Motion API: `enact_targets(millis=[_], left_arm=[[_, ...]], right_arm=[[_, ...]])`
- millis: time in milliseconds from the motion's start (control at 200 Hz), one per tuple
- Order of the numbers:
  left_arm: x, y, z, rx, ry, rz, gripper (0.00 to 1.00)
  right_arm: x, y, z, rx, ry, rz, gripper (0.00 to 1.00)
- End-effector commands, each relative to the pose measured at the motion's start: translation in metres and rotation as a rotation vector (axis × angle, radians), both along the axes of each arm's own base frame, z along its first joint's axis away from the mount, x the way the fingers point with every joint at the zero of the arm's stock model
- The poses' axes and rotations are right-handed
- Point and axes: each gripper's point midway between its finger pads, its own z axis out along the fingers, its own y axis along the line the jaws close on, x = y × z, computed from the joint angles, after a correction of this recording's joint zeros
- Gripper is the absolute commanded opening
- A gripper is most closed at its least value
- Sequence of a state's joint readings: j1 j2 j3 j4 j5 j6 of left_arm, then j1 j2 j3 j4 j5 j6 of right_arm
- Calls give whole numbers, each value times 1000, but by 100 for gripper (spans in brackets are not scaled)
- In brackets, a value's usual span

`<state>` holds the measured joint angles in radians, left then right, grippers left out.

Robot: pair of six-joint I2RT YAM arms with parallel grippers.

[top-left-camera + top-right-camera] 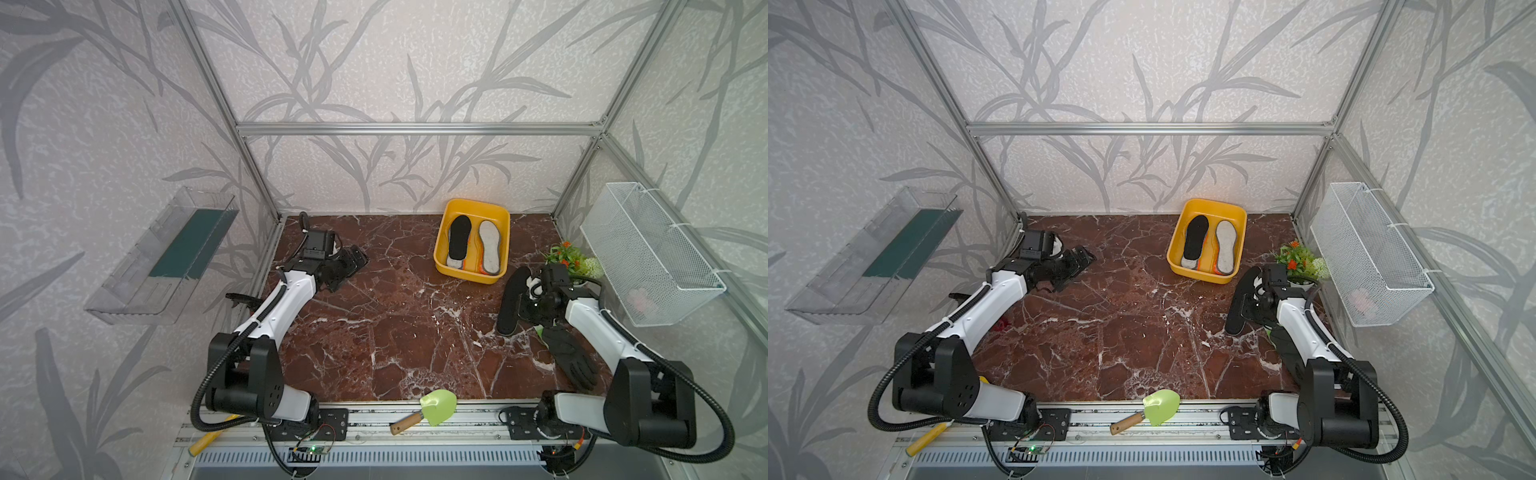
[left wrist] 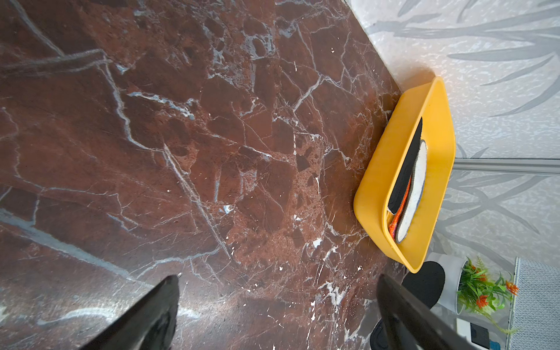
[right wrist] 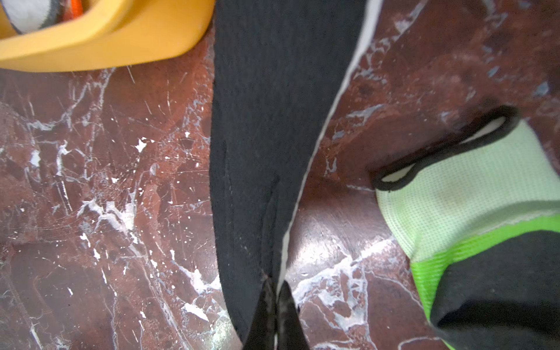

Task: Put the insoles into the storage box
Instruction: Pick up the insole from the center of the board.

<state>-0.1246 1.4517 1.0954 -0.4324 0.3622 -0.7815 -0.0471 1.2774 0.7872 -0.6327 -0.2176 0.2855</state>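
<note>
The marble table [image 1: 395, 332] lies mostly bare; at its far right sits the yellow storage box [image 1: 469, 275], with a stowed black insole [image 1: 459, 241] and a grey insole [image 1: 489, 247] lying over orange-rimmed ones; just near and right of it, the held black insole [image 1: 512, 303] is up on edge, its rim pinched in the clamped right gripper [image 3: 276, 291]; the left gripper [image 2: 277, 278], far left, gapes empty. Likely trouble: so thin a pinch may slip; the floppy toe may catch the box's near rim and fold outside; the wrist may knock the potted plant [image 1: 571, 259] beside it.
</note>
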Motion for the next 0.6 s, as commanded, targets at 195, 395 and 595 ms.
enact_targets(millis=[195,395,595], left_arm=[[6,-3,10,-3,-24,-12,99],[5,-3,10,-1,-22,-12,99],[6,-4,12,-4,-26,-16,99]], right_arm=[[-1,11,37,39,-111,46,0],[12,18,83,55,-234,104,0],[51,19,121,31,-322,152,0]])
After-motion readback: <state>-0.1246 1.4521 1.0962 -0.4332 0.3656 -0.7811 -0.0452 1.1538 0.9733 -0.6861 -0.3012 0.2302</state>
